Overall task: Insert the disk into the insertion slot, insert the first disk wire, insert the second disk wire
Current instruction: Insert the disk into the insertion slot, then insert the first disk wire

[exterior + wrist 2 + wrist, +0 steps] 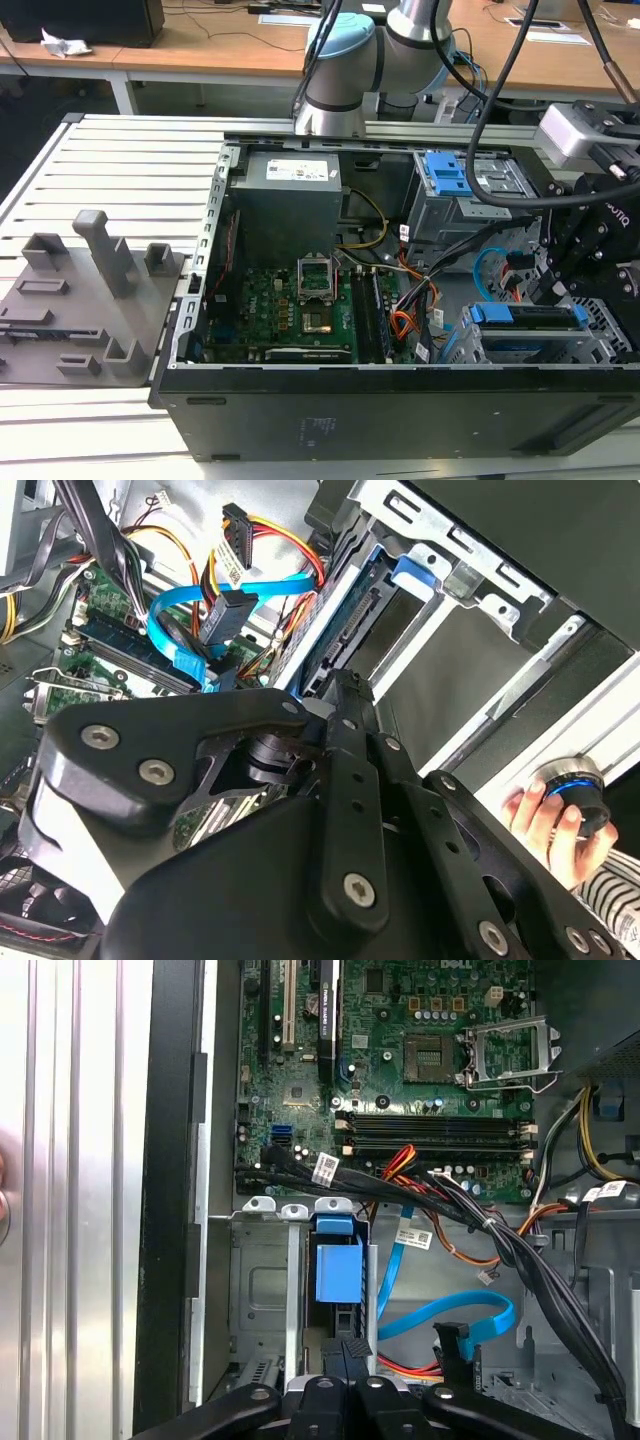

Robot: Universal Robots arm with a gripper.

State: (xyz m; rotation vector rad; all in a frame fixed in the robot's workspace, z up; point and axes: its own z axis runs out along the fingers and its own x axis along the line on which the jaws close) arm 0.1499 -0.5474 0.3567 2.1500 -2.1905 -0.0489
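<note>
Exterior view: whole open PC case [350, 412] on slatted surface [130, 170]; arm [345, 60] at 12 o'clock, grey fixture tray [70, 315] at 9 o'clock, taller bay [450, 180] with blue latch at 2 o'clock.
First wrist view: straight look onto motherboard [400, 1060] and the blue-framed top of the disk [335, 1265] between the rails of the insertion slot [262, 1290].
Second wrist view: side-on along the gripper [340, 685]; exposes the disk's connector edge [342, 620], plus a person's hand [545, 820] on a blue-ringed knob [575, 785] outside the case.
Disk: sitting inside the insertion slot, at 4 o'clock of the case in the exterior view [525, 320].
Gripper: closed, nothing between the fingers [348, 1348].
Disk vs gripper: in the exterior view, disk at roughly 7 o'clock of the gripper body, just below it; fingertips right at the disk's end in both wrist views, actual contact not confirmable.
First disk wire: red/orange bundle with dark plug [234, 528], plug hanging free, apart from the disk's connector edge.
Second disk wire: blue loop [270, 583] beside the slot, also visible in the first wrist view [440, 1315]; dark plug loose, not on the disk.
</note>
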